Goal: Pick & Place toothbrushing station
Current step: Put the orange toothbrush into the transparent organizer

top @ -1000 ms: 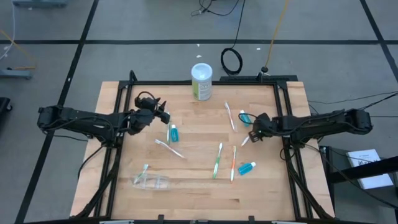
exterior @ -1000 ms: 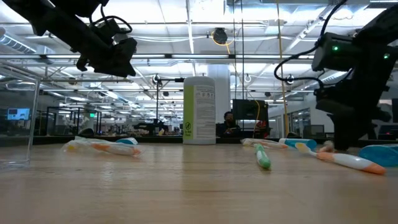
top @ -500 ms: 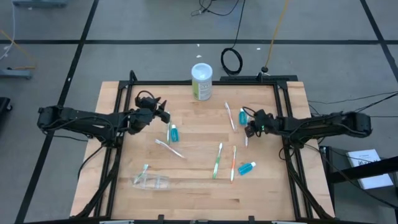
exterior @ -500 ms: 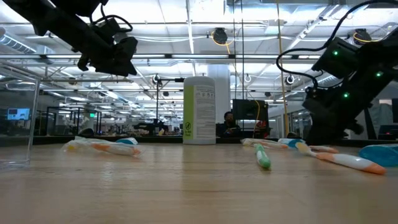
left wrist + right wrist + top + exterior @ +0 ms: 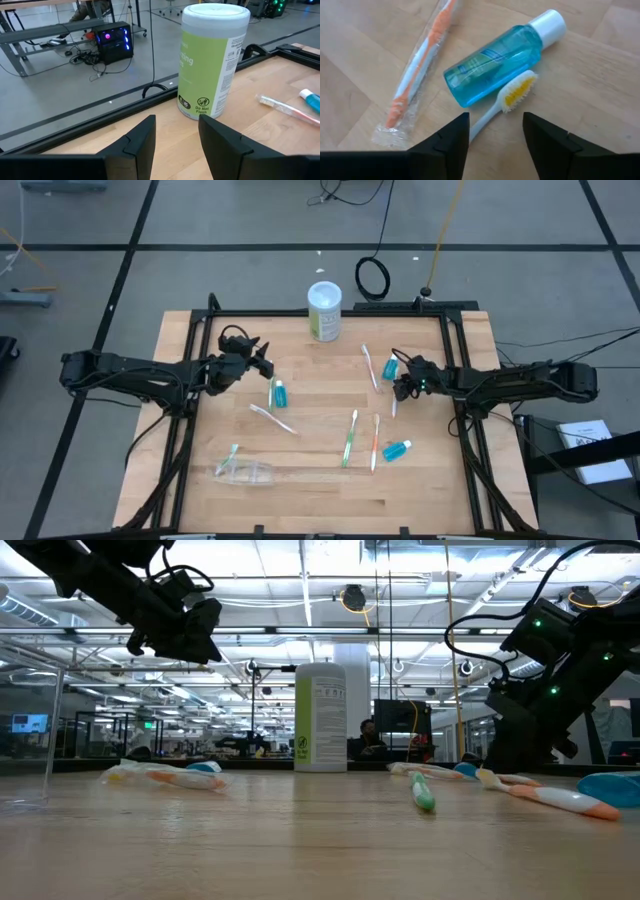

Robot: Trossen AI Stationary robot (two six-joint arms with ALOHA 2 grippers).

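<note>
Right gripper [image 5: 493, 131] is held low with fingers parted, astride the handle of a white toothbrush [image 5: 512, 96] whose head touches a teal bottle [image 5: 495, 59]; a pick is judged in hand. Descent and closure on the handle are called for next. Left gripper [image 5: 176, 131], also parted, waits raised, facing the far canister [image 5: 211, 60].

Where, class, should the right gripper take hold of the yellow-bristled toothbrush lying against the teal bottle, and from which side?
Probably the thin white handle of the toothbrush, from above at a slant. It lies flat on the table with its head against the bottle, so only the handle is clear on both sides. The right gripper is open and already straddles it.
</note>
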